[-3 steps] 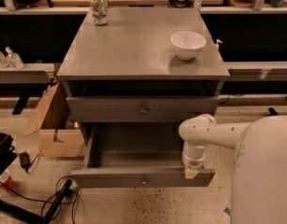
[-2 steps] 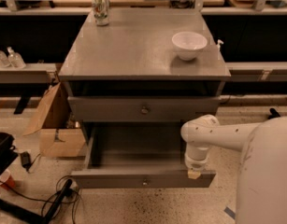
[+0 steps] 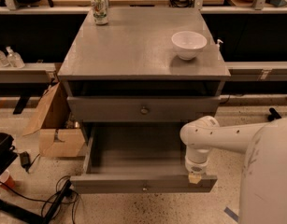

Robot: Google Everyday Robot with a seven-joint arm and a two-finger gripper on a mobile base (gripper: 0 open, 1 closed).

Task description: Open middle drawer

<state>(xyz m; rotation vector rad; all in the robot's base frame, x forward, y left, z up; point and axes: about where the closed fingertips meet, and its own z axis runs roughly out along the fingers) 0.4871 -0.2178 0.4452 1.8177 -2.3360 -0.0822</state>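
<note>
The grey cabinet (image 3: 133,50) shows two drawer fronts. The upper one (image 3: 110,110) is shut, with a round brass knob (image 3: 144,110). Below it the middle drawer (image 3: 133,184) is pulled far out, its inside bare, with its knob (image 3: 144,188) on the front. The lowest drawer is hidden beneath it. My gripper (image 3: 195,177) hangs from the white arm (image 3: 213,136), pointing down at the right end of the open drawer's front edge.
A white bowl (image 3: 189,44) and a can (image 3: 100,9) stand on the cabinet top. A cardboard box (image 3: 56,127) sits on the floor to the left, with black cables (image 3: 54,199) and a dark object (image 3: 0,153) at the lower left. A shelf with bottles (image 3: 7,57) runs behind.
The gripper and the open drawer's front have moved slightly further out toward the camera. Nothing else has moved.
</note>
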